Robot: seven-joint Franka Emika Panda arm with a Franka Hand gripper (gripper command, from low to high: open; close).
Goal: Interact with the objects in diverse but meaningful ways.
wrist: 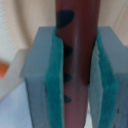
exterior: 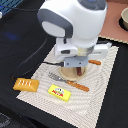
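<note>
So the arm is moving right over the middle of the placemat (exterior: 102,70), a pale striped one lying on the dark bench (exterior: 20,40). The big white body of the arm hides most of what's under it in the exterior view, but you can see the gripper (exterior: 79,69) pointing down over the round tan plate (exterior: 67,75), with something dark and reddish-brown hanging between the jaws just above the plate.

The wrist view clears that up: the jaws are clamped on the sausage (wrist: 76,60), a dark brown-red cylinder with a few black spots. It runs lengthwise between the two teal pads (wrist: 54,85), and both pads look pressed right against its sides. The grey finger blocks sit outside the pads.

Other stuff on the mat: the orange ridged bread block (exterior: 27,84) sits near the corner at the exterior view's left, touching nothing. The flat yellow box (exterior: 59,92) with the red label is just beside it, toward the near edge. A fork (exterior: 67,81) with an orange-brown handle lies diagonally between the box and the plate, tines toward the exterior view's left. Another orange handle (exterior: 95,62) pokes out on the far side of the gripper; can't tell what utensil it is.

There's a round pot or bowl (exterior: 124,19) at the top corner on the exterior view's right, half cut off.
</note>
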